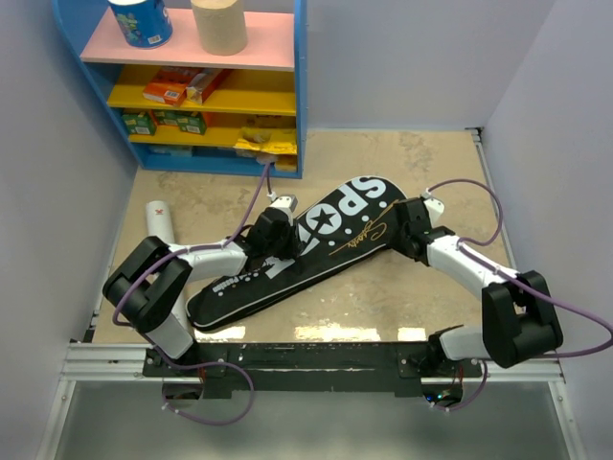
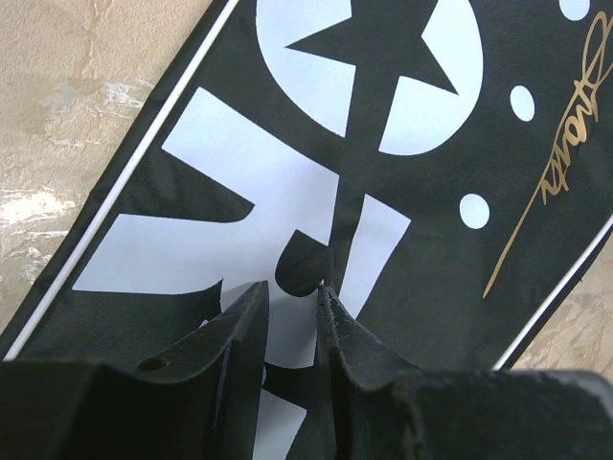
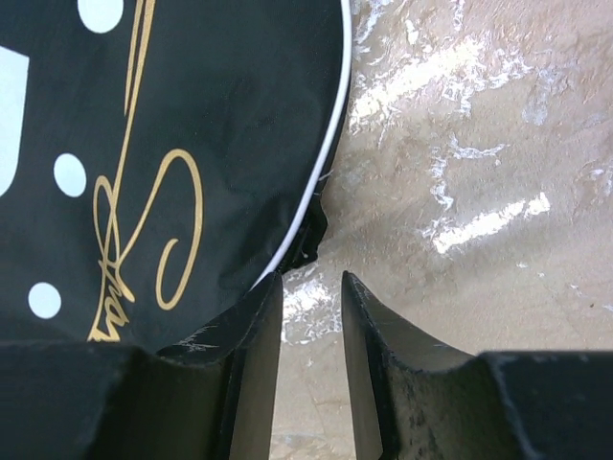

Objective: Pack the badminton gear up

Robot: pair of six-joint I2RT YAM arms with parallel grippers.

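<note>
The black racket-shaped bag lettered SPORT lies flat and slantwise across the table. My left gripper hovers low over the bag's middle, by the white lettering. Its jaws stand a narrow gap apart with nothing between them. My right gripper is at the bag's right edge, with the jaws slightly parted over bare table and empty. A white tube lies at the left, partly hidden behind my left arm. No rackets are in view.
A blue shelf unit stands at the back left. It holds a blue roll, a tan roll and small coloured boxes. A yellow packet lies on its lower shelf. Walls close in on both sides.
</note>
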